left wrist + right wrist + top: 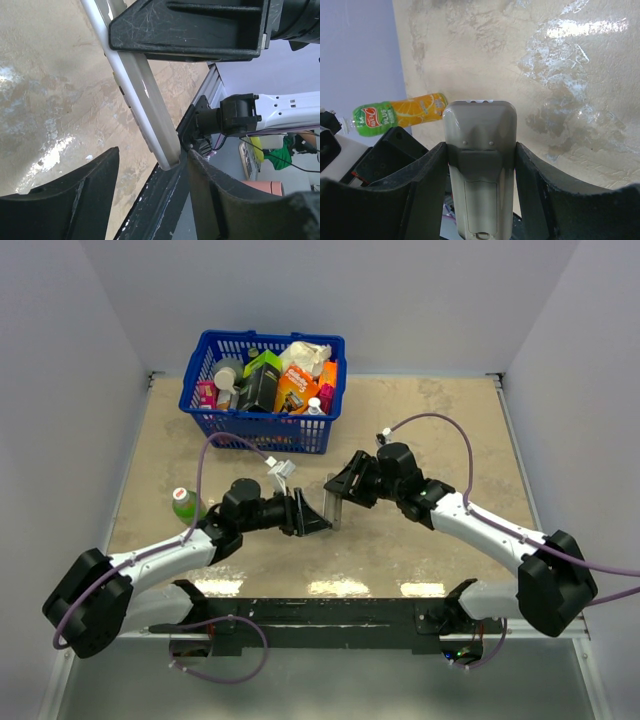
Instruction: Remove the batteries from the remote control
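R gripper [480, 150] pinches the remote control [480, 125] by its long sides, both fingers pressed tight against it; the remote's back, w/ the battery-cover outline, faces the right wrist cam. L gripper [154, 152] is spread, the remote's free end sitting btwn its fingers: one finger just about touching, the other apart w/ a clear gap. The remote is thus held above the table [430, 440], roughly mid-table, btwn the two arms. Tabletop is beige w/ a marbled, blotchy pattern, glossy, w/ white glare patches near the front. An orange drink bottle [183, 502] w/ a green label stands by the left edge. At back left stands a blue basket [260, 430] packed w/ boxes and bottles. A black rail [330, 612] runs along the near edge under the arm bases. Pale, plain walls [400, 300] enclose the table on three sides.
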You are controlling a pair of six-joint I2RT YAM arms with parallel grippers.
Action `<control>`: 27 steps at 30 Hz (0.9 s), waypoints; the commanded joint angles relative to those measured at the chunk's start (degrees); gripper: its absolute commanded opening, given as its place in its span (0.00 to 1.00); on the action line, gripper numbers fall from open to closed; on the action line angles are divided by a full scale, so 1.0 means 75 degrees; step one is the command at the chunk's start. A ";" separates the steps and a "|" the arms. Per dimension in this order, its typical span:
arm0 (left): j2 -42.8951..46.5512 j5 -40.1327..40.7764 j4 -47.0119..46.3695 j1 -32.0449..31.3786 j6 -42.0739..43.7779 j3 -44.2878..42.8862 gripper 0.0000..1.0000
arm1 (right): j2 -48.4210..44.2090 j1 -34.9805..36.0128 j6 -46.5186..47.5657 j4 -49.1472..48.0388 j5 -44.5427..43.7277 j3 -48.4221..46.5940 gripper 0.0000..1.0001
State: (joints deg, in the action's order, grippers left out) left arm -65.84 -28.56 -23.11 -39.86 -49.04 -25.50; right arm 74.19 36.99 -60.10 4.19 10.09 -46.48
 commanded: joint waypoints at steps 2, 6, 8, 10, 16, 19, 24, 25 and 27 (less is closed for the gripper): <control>-0.0197 -0.0177 -0.0738 -0.0065 -0.0106 -0.0022 0.58 | -0.0213 -0.0022 -0.0143 -0.0371 0.0132 -0.0014 0.32; -0.0279 -0.0177 -0.0797 -0.0088 -0.0118 -0.0022 0.56 | -0.0236 -0.0034 -0.0143 -0.0371 0.0120 -0.0014 0.32; -0.0326 -0.0177 -0.0832 -0.0088 -0.0106 -0.0022 0.55 | -0.0225 -0.0022 -0.0143 -0.0371 0.0120 -0.0002 0.32; -0.0350 -0.0165 -0.0856 -0.0088 -0.0106 -0.0022 0.52 | -0.0213 -0.0034 -0.0143 -0.0382 0.0120 0.0010 0.32; -0.0455 -0.0224 -0.0891 -0.0100 -0.0060 -0.0081 0.35 | -0.0189 -0.0034 -0.0144 -0.0429 0.0120 0.0022 0.32; -0.0467 -0.0247 -0.0938 -0.0100 -0.0106 -0.0058 0.17 | -0.0213 -0.0034 -0.0074 -0.0371 0.0062 0.0033 0.32; -0.0222 -0.0341 -0.1019 -0.0112 -0.0539 0.0106 0.00 | -0.0248 -0.0034 0.0265 -0.0184 0.0038 0.0080 0.42; -0.0140 -0.0306 -0.1043 -0.0112 -0.0633 0.0176 0.00 | -0.0283 -0.0022 0.0313 -0.0137 0.0049 0.0092 0.45; 0.0048 -0.0177 -0.0821 -0.0112 -0.0762 0.0212 0.00 | -0.0411 -0.0034 0.0535 0.0062 -0.0009 0.0103 0.55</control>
State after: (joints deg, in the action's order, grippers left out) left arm -68.64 -29.98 -26.63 -40.32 -52.03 -24.84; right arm 74.11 36.64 -59.35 4.19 9.87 -45.93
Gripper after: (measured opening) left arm 0.296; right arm 0.537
